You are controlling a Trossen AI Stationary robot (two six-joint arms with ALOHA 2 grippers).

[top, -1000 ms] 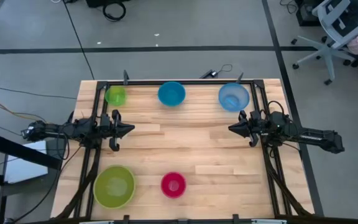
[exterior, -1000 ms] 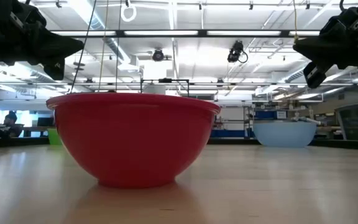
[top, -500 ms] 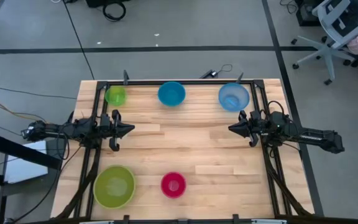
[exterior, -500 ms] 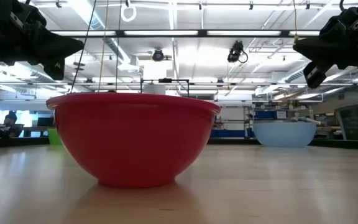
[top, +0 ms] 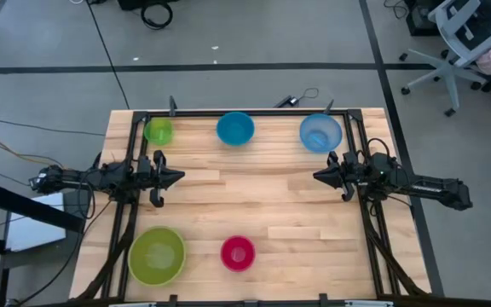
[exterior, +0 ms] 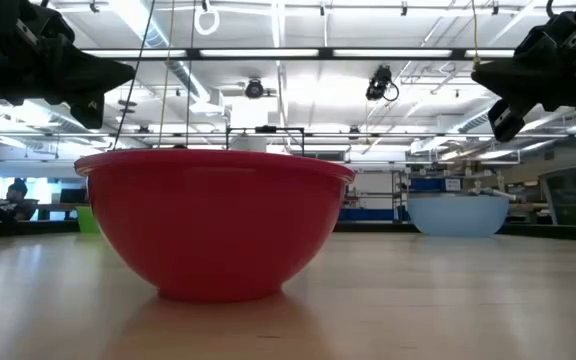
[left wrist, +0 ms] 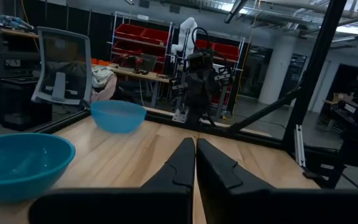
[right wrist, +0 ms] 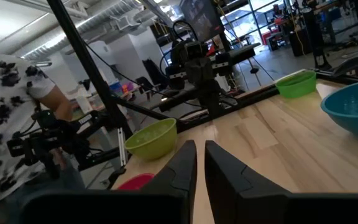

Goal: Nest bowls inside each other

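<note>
Five bowls stand on their bases on the wooden table, each apart from the others. The small lime-green bowl (top: 158, 130), the bright blue bowl (top: 235, 128) and the light translucent blue bowl (top: 320, 132) line the far edge. The large lime-green bowl (top: 156, 255) and the pink-red bowl (top: 238, 253) stand near the front edge. My left gripper (top: 180, 177) hangs level above the table's left side, shut and holding nothing. My right gripper (top: 316, 176) faces it from the right side, its fingers (right wrist: 185, 163) together but for a thin slit, also holding nothing.
A black frame (top: 245, 112) runs along the table's far edge and both sides, behind the far row of bowls. Bare wood (top: 245, 196) lies between the two grippers. A person in a patterned sleeve (right wrist: 11, 81) stands beyond the table's near left corner. An office chair (top: 459, 43) stands on the floor at the far right.
</note>
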